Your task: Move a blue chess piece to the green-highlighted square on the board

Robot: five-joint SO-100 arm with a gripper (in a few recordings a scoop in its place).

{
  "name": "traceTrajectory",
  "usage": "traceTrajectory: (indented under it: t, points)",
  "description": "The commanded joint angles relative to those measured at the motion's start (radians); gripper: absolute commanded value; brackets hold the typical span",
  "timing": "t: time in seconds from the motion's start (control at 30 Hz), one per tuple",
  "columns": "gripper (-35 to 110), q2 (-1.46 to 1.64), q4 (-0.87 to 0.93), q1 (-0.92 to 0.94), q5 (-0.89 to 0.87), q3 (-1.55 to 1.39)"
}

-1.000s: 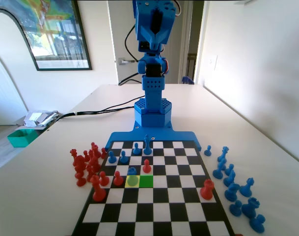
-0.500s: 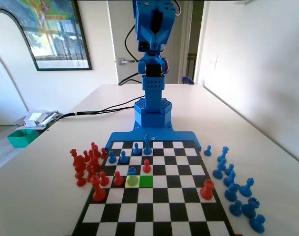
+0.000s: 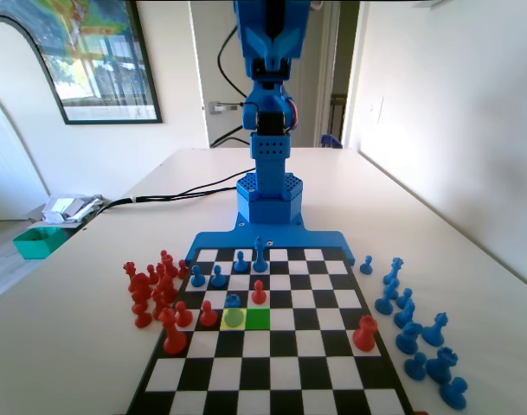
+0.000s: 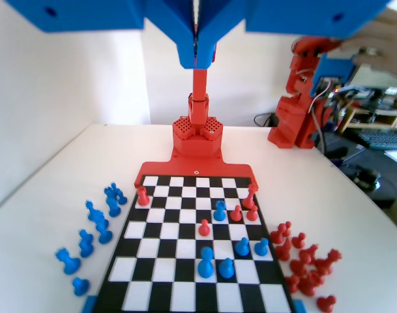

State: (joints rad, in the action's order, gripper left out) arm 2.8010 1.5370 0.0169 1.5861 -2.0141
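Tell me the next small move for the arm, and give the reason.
Probably lower the tool toward the blue pawn on the yellow square. The tool hangs shut, high above the board, holding nothing, and the green square beside the pawn is empty. It likely must open on the way down.

In the fixed view the blue arm's upper section [image 3: 268, 39] now stands straighter and narrower than half a second ago. The forked, V-shaped part that hung just above the joint is still there. The dark cable behind the arm, on its left, shows more of its curve.
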Motion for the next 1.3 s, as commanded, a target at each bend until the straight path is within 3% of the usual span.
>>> traceTrajectory:
  t: [0.0,0.7,0.97,1.27]
  points:
    - [1,-0.149,-0.015,0.048,-0.057,0.129]
    - [5,-0.816,-0.290,0.163,-0.466,0.133]
    - [6,-0.979,-0.437,0.173,-0.512,0.057]
    - [17,-1.123,-0.557,0.172,-0.541,-0.014]
